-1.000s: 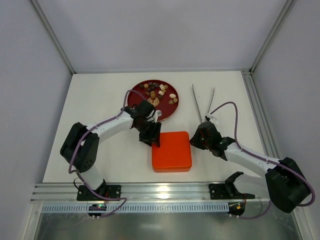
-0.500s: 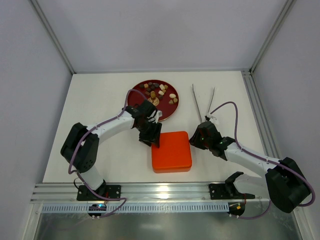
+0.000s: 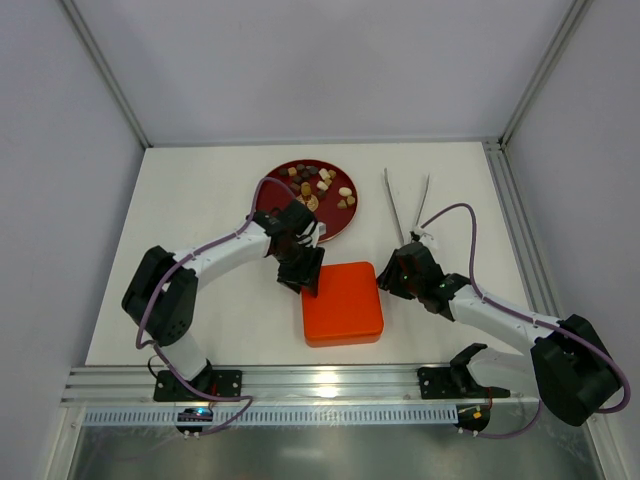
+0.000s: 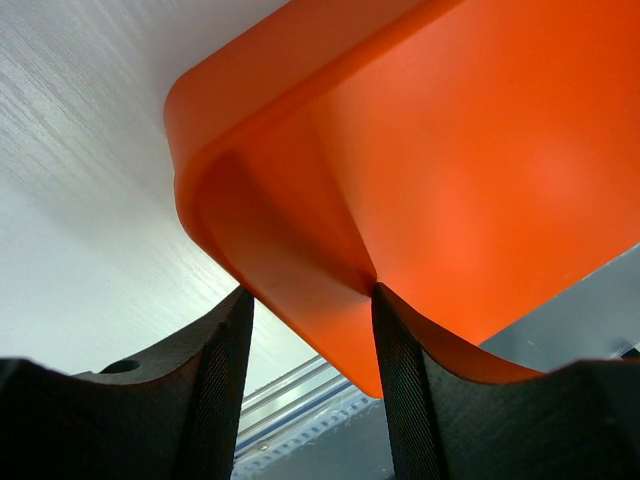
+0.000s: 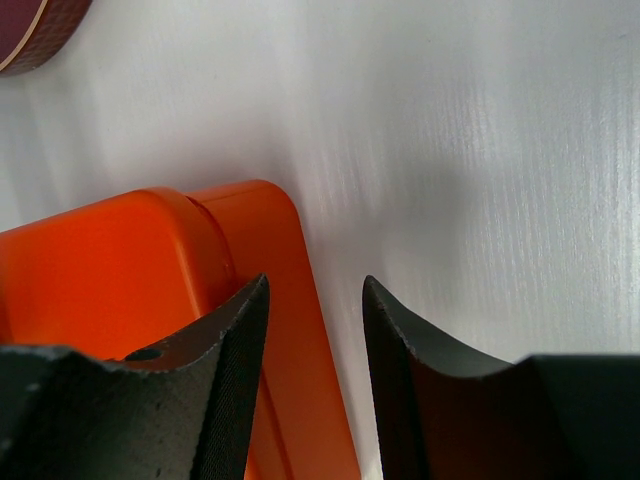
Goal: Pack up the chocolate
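The chocolate (image 3: 318, 184), several small brown, dark and cream pieces, lies on a dark red plate (image 3: 275, 188) at the back of the table. An orange box with its lid on (image 3: 343, 302) sits in front of the plate. My left gripper (image 3: 304, 274) is at the box's far left corner. In the left wrist view it (image 4: 305, 295) is part shut, with the lid's side (image 4: 300, 250) between the jaws and touching both fingers. My right gripper (image 3: 392, 283) is open at the box's far right corner, straddling its edge (image 5: 290, 300).
Metal tweezers (image 3: 407, 205) lie right of the plate, behind my right gripper. A metal rail (image 3: 330, 385) runs along the near table edge. Grey walls enclose the table on three sides. The plate's rim (image 5: 30, 35) shows in the right wrist view's top left corner.
My left gripper has shifted very slightly at the box's corner, and the box's left side has moved a touch. The right arm has hardly moved.
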Robot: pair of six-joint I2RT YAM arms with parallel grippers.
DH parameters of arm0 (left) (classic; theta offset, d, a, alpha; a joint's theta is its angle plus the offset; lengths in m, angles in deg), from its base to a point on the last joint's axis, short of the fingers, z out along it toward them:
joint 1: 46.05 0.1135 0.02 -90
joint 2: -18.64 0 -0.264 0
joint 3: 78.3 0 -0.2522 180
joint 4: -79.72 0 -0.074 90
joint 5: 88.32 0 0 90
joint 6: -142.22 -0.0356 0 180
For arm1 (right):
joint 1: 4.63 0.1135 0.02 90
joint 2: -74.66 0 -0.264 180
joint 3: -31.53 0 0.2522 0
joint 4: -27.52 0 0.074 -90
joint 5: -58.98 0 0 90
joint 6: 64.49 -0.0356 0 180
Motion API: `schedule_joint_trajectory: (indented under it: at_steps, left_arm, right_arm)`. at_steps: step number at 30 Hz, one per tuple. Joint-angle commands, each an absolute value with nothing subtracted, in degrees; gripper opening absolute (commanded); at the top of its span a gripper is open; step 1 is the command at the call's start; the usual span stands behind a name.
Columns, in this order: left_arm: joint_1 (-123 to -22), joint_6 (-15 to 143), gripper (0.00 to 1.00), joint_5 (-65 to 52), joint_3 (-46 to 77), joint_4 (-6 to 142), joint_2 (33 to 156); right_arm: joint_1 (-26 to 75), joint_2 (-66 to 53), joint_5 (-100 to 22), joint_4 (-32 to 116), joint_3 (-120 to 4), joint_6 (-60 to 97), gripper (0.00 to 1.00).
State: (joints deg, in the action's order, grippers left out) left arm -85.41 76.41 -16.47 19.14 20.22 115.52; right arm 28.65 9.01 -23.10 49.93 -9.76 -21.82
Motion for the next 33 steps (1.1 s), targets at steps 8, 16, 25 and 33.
schedule_joint_trajectory:
  at_steps: [8, 16, 25, 33]
  left_arm:
    - [-86.0, 75.4, 0.5, -17.8, 17.1, 20.9, 114.9]
    - [-86.1, 75.3, 0.5, -19.1, 17.4, 20.2, 115.2]
    - [-86.0, 73.8, 0.51, -18.4, 16.8, 18.4, 115.1]
    - [-86.1, 74.8, 0.52, -17.9, 14.0, 17.3, 117.2]
  right_arm:
    - [29.3, 12.6, -25.4, 49.4, -11.5, -23.7, 0.46]
    - [29.2, 16.2, -26.4, 50.5, -10.0, -23.8, 0.42]
    - [29.3, 19.4, -26.6, 51.1, -9.2, -23.8, 0.43]
    - [29.3, 16.6, -25.7, 52.4, -10.4, -23.8, 0.43]
